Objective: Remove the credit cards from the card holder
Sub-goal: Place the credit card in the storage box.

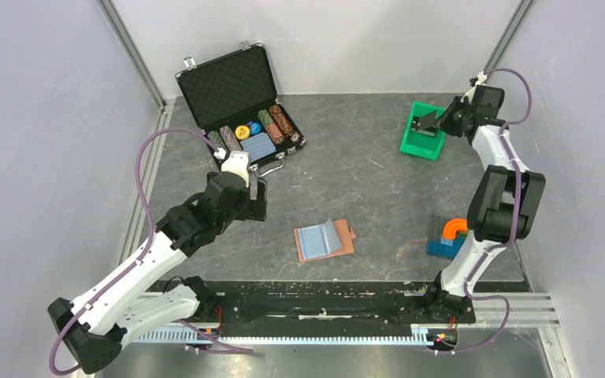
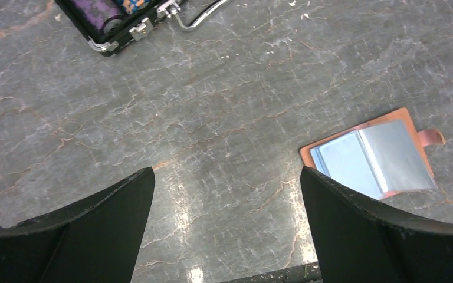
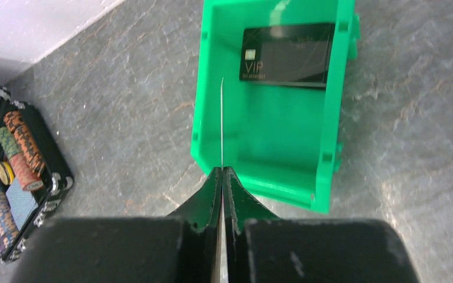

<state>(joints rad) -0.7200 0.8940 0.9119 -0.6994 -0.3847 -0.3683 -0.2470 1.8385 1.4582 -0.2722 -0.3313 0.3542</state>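
The card holder (image 1: pixel 323 240) lies open on the table, brown with light blue lining, and also shows in the left wrist view (image 2: pixel 371 159). My left gripper (image 1: pixel 257 198) (image 2: pixel 227 177) hangs open over bare table to its left, holding nothing. My right gripper (image 1: pixel 423 122) (image 3: pixel 222 170) is shut on a thin credit card (image 3: pixel 222 118), seen edge-on, sticking out over the green bin (image 1: pixel 421 154) (image 3: pixel 271 147). Another dark credit card (image 3: pixel 286 54) marked VIP lies flat inside that bin.
An open black case of poker chips (image 1: pixel 240 106) (image 2: pixel 118 17) (image 3: pixel 12 177) stands at the back left. A blue and orange toy (image 1: pixel 450 236) sits near the right arm's base. Walls close in the table on both sides and at the back.
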